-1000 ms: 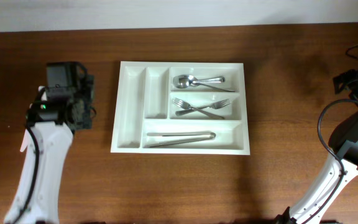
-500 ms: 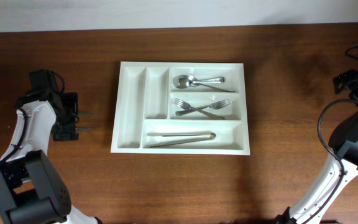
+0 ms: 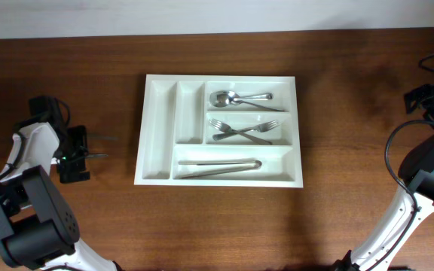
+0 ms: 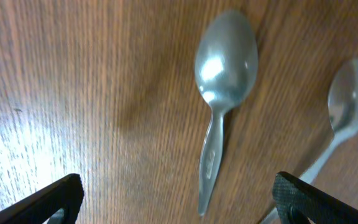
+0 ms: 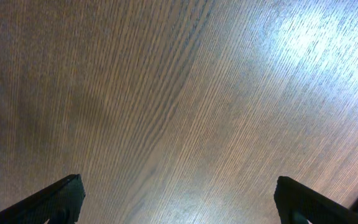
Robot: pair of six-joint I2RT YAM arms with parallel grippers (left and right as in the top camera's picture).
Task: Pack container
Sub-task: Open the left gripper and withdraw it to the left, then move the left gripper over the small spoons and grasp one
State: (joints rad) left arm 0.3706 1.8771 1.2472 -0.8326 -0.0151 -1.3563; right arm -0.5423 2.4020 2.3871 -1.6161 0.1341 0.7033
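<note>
We look down on a brown wooden table [image 3: 337, 218]; the white tray [image 3: 159, 135] lies in the middle of it; spoons [image 3: 239, 98] lie in the top right slot; two crossed forks [image 3: 242, 130] lie in the slot just under that; long metal tongs [image 3: 218, 167] lie in the bottom slot; the left gripper [image 3: 80, 154] hangs over the table near the tray's left side; two metal spoons poke out beside it; the right arm [image 3: 428, 165] stands at the far right edge.
</note>
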